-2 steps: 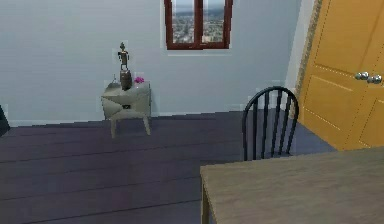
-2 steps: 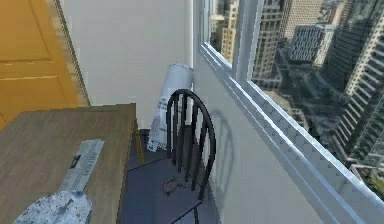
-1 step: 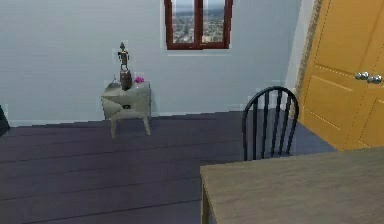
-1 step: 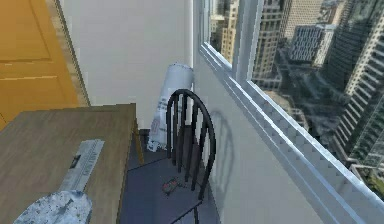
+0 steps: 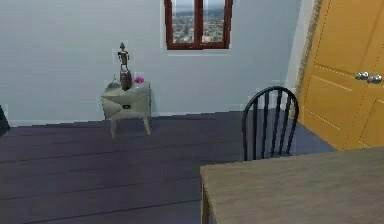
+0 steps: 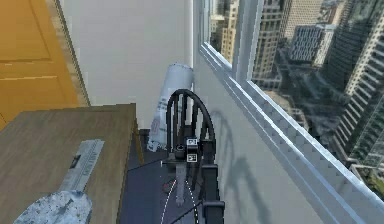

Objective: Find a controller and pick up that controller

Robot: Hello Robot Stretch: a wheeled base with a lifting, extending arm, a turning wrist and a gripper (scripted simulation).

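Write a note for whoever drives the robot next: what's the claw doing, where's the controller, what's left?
The claw shows in front of the dark chair; cannot tell whether it holds anything.
A long grey flat thing, maybe the controller, lies on the wooden table at the arm side view's left.
Done: possibly found.
Left: confirm it, reach over, pick it up.
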